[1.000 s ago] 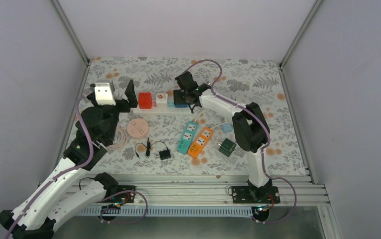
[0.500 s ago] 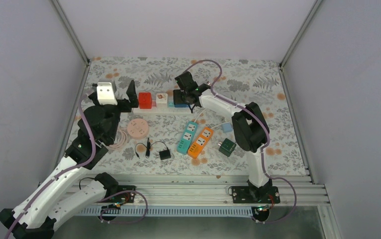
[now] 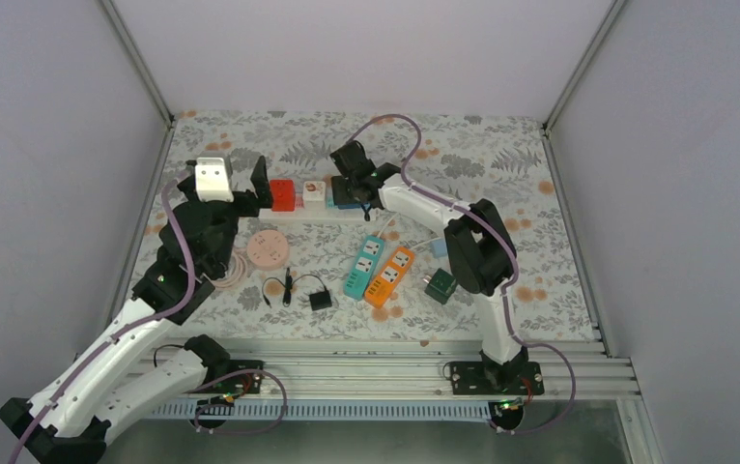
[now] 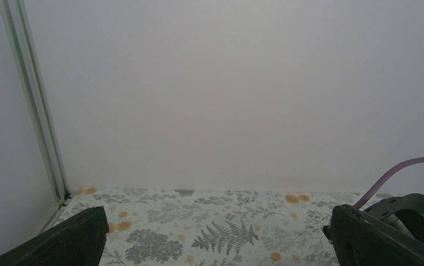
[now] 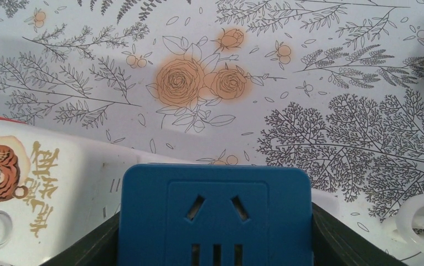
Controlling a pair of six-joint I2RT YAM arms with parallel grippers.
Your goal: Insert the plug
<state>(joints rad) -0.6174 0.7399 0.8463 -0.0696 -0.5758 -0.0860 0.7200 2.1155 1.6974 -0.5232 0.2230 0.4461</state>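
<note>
Right gripper (image 3: 352,189) pinches the blue plug (image 5: 215,216) by its two sides, at the white power strip (image 3: 308,215) near the middle of the tabletop's far edge, beside a tiger-print adapter (image 5: 19,188). Left gripper (image 4: 215,246) is spread wide, just left of the red adapter (image 3: 282,194).

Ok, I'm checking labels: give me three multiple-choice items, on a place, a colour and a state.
1. Where is the blue adapter? A) between the jaws of the right arm B) by the near rail C) against the left wall
2. Colour of the leftmost block on the white strip? A) yellow B) red C) black
3. The jaws of the left arm are: A) shut on a cable B) shut, empty C) open, empty
1A, jaws flank it in the wrist view; 2B, red from above; 3C, wide gap, nothing between.
</note>
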